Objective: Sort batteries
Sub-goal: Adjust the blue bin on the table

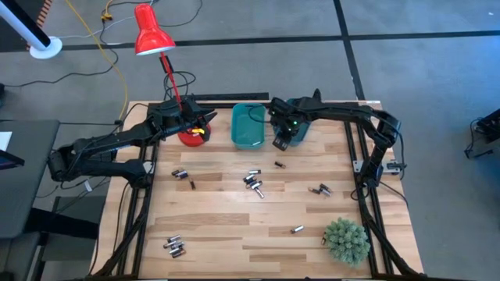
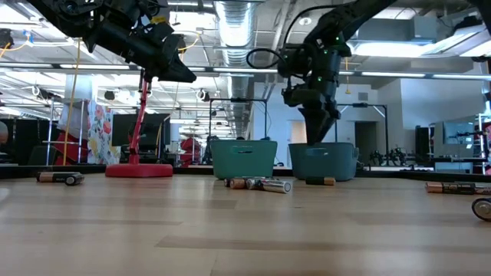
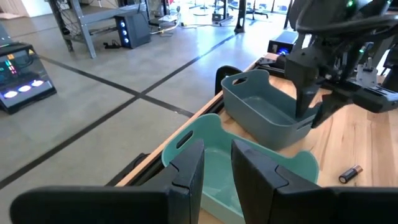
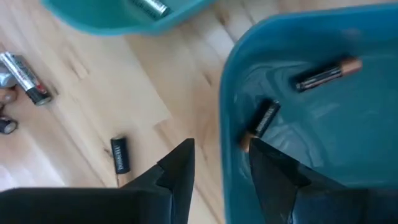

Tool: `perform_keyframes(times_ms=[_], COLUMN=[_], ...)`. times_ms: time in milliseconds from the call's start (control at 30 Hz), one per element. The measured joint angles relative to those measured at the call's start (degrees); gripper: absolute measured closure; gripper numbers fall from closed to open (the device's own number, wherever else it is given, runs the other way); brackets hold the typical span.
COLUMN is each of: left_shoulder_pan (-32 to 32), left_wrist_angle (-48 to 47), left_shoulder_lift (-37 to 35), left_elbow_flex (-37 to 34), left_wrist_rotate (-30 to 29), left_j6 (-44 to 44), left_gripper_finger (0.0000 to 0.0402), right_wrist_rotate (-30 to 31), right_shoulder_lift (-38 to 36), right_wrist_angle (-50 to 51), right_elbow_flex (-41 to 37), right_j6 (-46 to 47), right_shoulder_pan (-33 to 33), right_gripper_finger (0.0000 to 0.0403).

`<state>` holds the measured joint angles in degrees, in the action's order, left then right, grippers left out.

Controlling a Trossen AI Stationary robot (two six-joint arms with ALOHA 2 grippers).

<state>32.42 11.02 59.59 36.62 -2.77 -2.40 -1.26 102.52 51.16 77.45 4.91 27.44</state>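
Small batteries lie scattered on the wooden table, among them a group [image 1: 251, 181] at the middle, a pair [image 1: 181, 173] to the left and several [image 1: 173, 247] at the front left. My right gripper [image 1: 283, 140] [image 4: 221, 149] hangs open over the near rim of the darker teal bin [image 1: 301, 129] [image 4: 373, 155]. Two batteries [image 4: 328, 73] [image 4: 260, 121] lie inside that bin. The lighter teal bin [image 1: 248, 125] beside it holds one battery [image 4: 149, 6]. My left gripper [image 1: 205, 123] [image 3: 217, 149] hovers open beside the lighter bin [image 3: 186, 140], with nothing between its fingers.
A red desk lamp [image 1: 152, 35] has its base [image 1: 191, 138] at the back left, close to my left gripper. A small green plant [image 1: 346, 240] sits at the front right corner. More batteries [image 1: 320, 189] [image 1: 297, 229] [image 1: 279, 165] lie on the right half.
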Motion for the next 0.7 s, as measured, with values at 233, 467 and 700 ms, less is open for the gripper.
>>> perform_keyframes(times_ms=[233, 467, 700], left_shoulder_pan=[0.0, 0.0, -0.2], left_wrist_angle=[0.0, 0.0, -0.1], left_shoulder_lift=[0.0, 0.0, 0.0], left_elbow_flex=[0.0, 0.0, 0.0], left_wrist_rotate=[0.0, 0.0, 0.0], left_j6=[-0.1, 0.0, 0.4], left_gripper_finger=[0.0324, 0.0324, 0.0324], right_wrist_rotate=[0.3, 0.4, 2.3], right_shoulder_lift=[0.0, 4.4, 6.2], right_wrist_angle=[-0.5, 2.1, 3.1], right_elbow_flex=[0.0, 0.1, 0.3], right_j6=[-3.6, -4.8, -7.0], right_shoulder_pan=[-0.7, -1.8, -4.3], right_gripper_finger=[0.0248, 0.0325, 0.0394])
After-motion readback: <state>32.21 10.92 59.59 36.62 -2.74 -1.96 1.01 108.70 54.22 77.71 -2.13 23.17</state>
